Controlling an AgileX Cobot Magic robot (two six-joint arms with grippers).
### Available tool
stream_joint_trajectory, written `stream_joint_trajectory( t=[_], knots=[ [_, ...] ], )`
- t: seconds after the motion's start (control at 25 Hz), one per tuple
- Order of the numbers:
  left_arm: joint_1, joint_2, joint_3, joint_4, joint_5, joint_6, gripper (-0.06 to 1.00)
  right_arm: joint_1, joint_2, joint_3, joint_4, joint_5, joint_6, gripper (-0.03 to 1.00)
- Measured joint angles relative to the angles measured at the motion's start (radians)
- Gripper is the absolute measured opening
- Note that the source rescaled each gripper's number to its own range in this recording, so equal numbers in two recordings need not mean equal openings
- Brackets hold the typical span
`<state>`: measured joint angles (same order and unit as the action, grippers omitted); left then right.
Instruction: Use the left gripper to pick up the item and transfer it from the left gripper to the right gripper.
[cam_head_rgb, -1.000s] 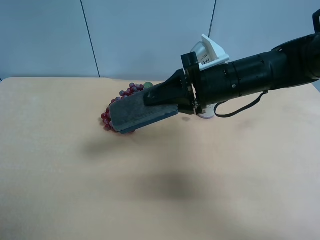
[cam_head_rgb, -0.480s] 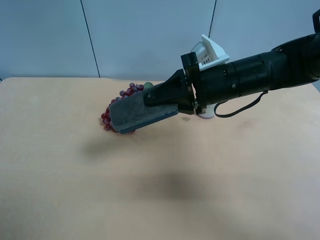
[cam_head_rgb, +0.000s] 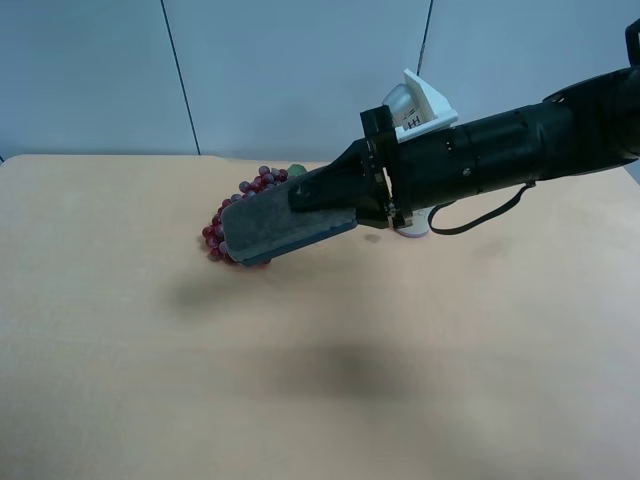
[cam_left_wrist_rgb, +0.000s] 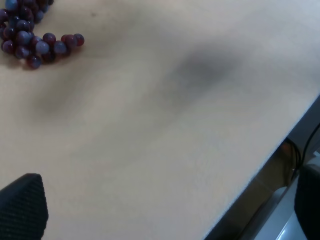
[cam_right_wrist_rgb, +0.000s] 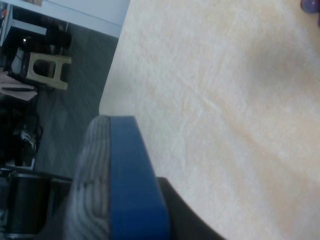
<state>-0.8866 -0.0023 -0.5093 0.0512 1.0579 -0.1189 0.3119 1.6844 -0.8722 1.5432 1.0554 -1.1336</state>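
Observation:
The item (cam_head_rgb: 262, 228), a flat dark green-grey block with a blue underside, hangs tilted above the table, clamped at one end by my right gripper (cam_head_rgb: 330, 205). That gripper belongs to the black arm with the white top, at the exterior high view's right. The right wrist view shows the item (cam_right_wrist_rgb: 117, 180) edge-on, with a dark finger (cam_right_wrist_rgb: 187, 217) against its blue face. My left gripper (cam_left_wrist_rgb: 165, 205) shows only in the left wrist view. Its black fingertips (cam_left_wrist_rgb: 20, 207) stand far apart at the frame's edges, with nothing between them, over the table.
A red-purple grape bunch (cam_head_rgb: 250, 188) lies on the table behind the item and also shows in the left wrist view (cam_left_wrist_rgb: 30, 42). A white can (cam_head_rgb: 412, 230) is mostly hidden behind the right arm. The table edge (cam_left_wrist_rgb: 260, 172) runs close to the left gripper.

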Motion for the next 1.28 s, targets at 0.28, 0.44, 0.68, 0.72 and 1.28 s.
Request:
stream_joint_trajectory(
  t=[0.28,0.44,0.68,0.72,1.28],
  knots=[
    [0.000,0.000,0.001,0.001,0.000,0.000,1.00,0.000,0.000,0.000,0.000,0.000,0.000,0.00],
    [0.077,0.000,0.001,0.001,0.000,0.001,1.00,0.000,0.000,0.000,0.000,0.000,0.000,0.00],
    [0.354,-0.001,0.001,0.001,0.000,0.001,1.00,0.000,-0.037,0.000,-0.039,-0.006,0.012,0.00],
    [0.400,-0.001,0.001,0.001,0.000,0.001,1.00,0.000,-0.052,0.000,-0.059,-0.017,0.021,0.00],
    [0.827,-0.001,0.001,0.000,0.000,0.001,1.00,-0.047,-0.297,-0.004,-0.558,-0.144,0.459,0.00]
  ],
)
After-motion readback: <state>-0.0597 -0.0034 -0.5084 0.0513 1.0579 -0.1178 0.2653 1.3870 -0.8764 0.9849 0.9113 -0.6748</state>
